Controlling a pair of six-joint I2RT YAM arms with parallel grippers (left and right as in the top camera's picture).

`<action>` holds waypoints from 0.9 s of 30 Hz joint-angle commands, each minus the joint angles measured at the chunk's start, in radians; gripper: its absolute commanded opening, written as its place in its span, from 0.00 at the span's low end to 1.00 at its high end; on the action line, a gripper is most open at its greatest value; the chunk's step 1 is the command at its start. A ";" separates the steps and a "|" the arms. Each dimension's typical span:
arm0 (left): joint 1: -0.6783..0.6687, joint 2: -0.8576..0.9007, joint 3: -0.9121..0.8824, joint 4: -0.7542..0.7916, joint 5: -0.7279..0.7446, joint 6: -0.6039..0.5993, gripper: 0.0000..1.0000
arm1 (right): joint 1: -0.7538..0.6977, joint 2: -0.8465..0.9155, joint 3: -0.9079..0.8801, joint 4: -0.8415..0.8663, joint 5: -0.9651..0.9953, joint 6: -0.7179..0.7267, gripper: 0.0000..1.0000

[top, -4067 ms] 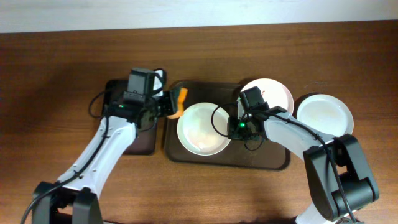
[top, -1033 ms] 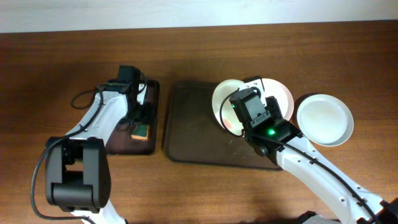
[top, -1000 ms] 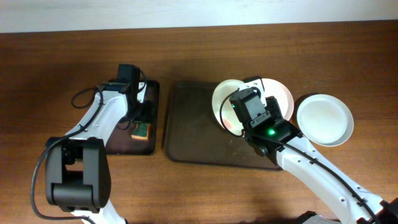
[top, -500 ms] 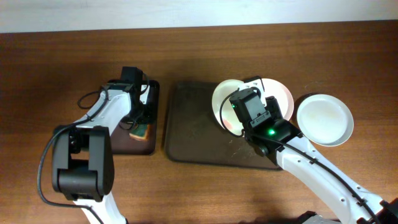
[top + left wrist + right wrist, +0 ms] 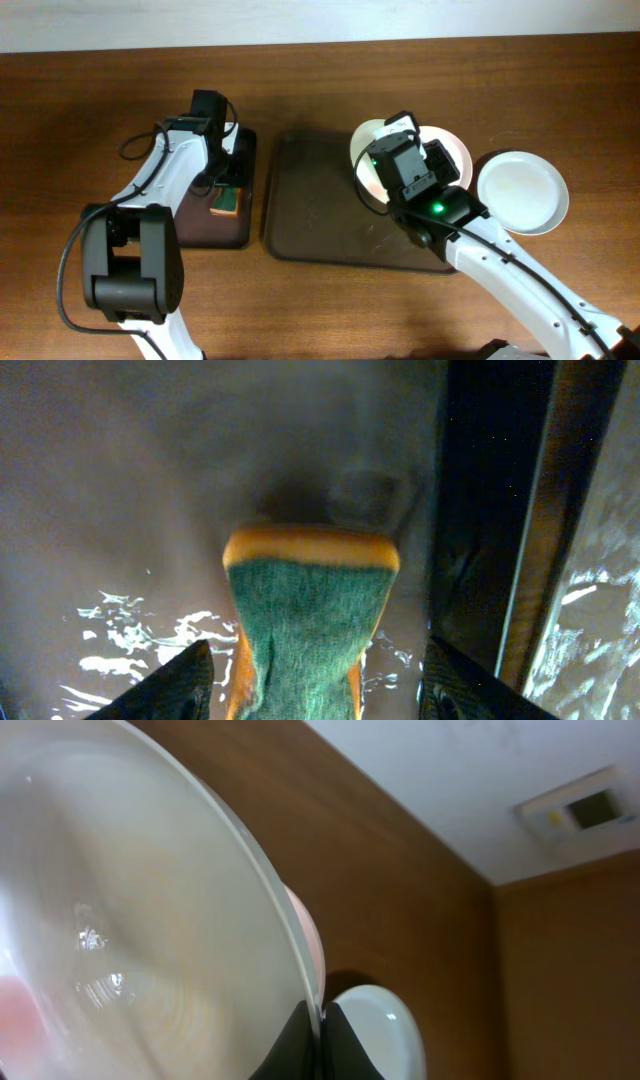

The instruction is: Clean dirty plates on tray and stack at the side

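Observation:
My right gripper (image 5: 392,168) is shut on the rim of a whitish plate (image 5: 368,150) and holds it tilted above the right part of the dark brown tray (image 5: 315,215). In the right wrist view the fingertips (image 5: 340,1040) pinch that plate (image 5: 130,920) at its edge. Behind it a pinkish plate (image 5: 452,152) lies on the tray's right end. A third plate (image 5: 522,192), white, rests on the bare tabletop to the right. My left gripper (image 5: 318,652) is open, its fingers either side of the green-and-yellow sponge (image 5: 305,610) with gaps on both sides.
The sponge (image 5: 226,200) lies on the small black tray (image 5: 200,225) left of the brown tray. A black cable (image 5: 135,150) loops beside the left arm. A white wall borders the table's far edge.
The left gripper has moved down and to the left and let go of the sponge on the black tray. The right gripper has carried the tilted plate a little to the right.

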 commanded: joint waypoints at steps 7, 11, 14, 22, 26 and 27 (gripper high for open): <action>0.002 -0.081 0.020 -0.036 0.005 0.008 0.89 | 0.233 -0.023 0.021 0.163 0.380 -0.245 0.04; 0.002 -0.081 0.019 -0.036 0.005 0.008 0.90 | 0.290 -0.023 0.021 0.230 0.459 -0.317 0.04; 0.002 -0.081 0.019 -0.037 0.005 0.008 0.91 | 0.294 -0.023 0.021 0.248 0.478 -0.317 0.04; 0.002 -0.081 0.019 -0.048 0.005 0.008 0.91 | 0.138 -0.023 0.021 0.148 0.307 0.043 0.04; 0.002 -0.081 0.019 -0.049 0.005 0.008 0.90 | -0.066 -0.023 0.021 -0.004 0.011 0.292 0.04; 0.002 -0.081 0.019 -0.048 0.005 0.008 0.90 | -0.139 -0.023 0.021 -0.021 -0.074 0.333 0.04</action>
